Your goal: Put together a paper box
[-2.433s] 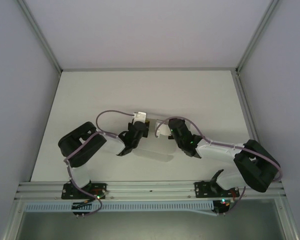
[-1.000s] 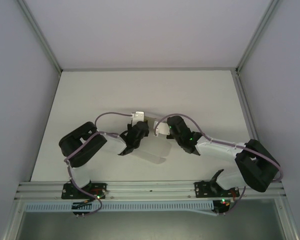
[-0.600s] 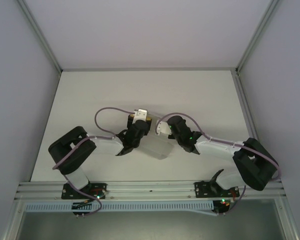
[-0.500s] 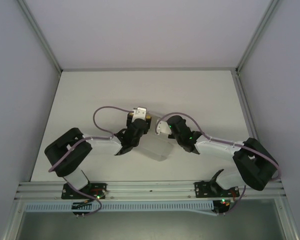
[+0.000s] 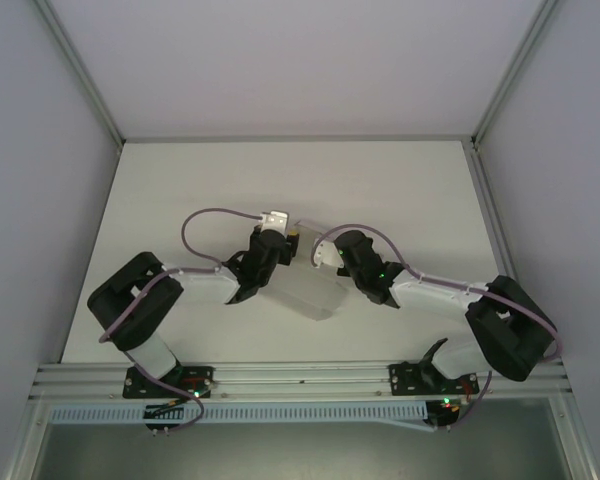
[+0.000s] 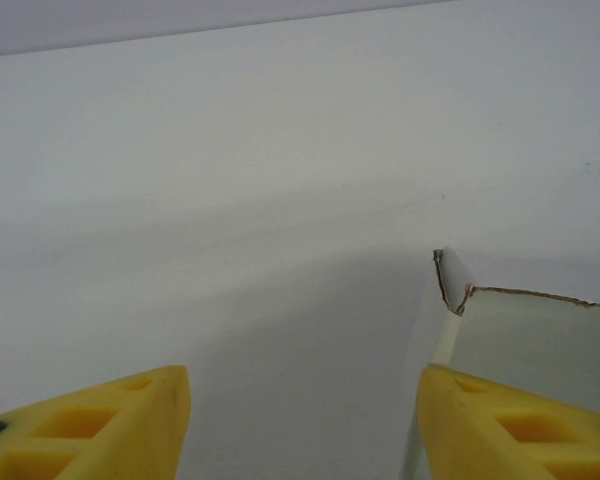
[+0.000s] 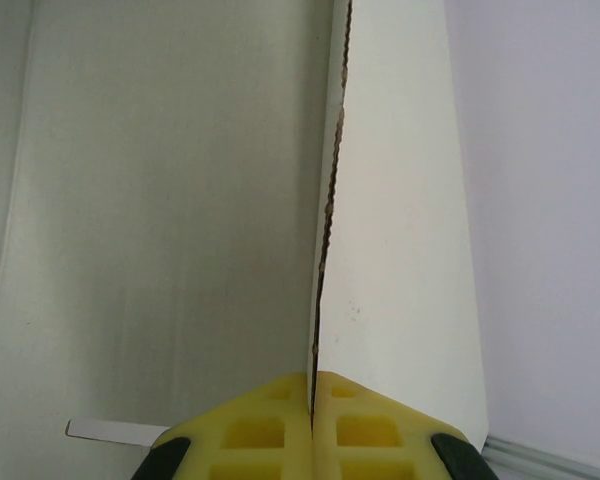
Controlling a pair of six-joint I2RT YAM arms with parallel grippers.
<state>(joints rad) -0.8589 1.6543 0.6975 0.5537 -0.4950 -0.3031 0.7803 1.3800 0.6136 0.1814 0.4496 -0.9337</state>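
Right wrist view: the right gripper (image 7: 312,388) has its yellow fingers pressed together on a thin panel edge of the paper box (image 7: 400,250), pinching it. The left gripper (image 6: 302,380) is spread apart, with a box corner just beside one finger. The box sits mid-table (image 5: 410,190) between both arms.

Overhead downward, wrist views near paper box (image 7: 400,200)

My left gripper (image 6: 302,400) has its fingers wide apart. My right gripper (image 7: 312,385) pinches the paper box (image 7: 400,200). Both arms bend in toward each other.
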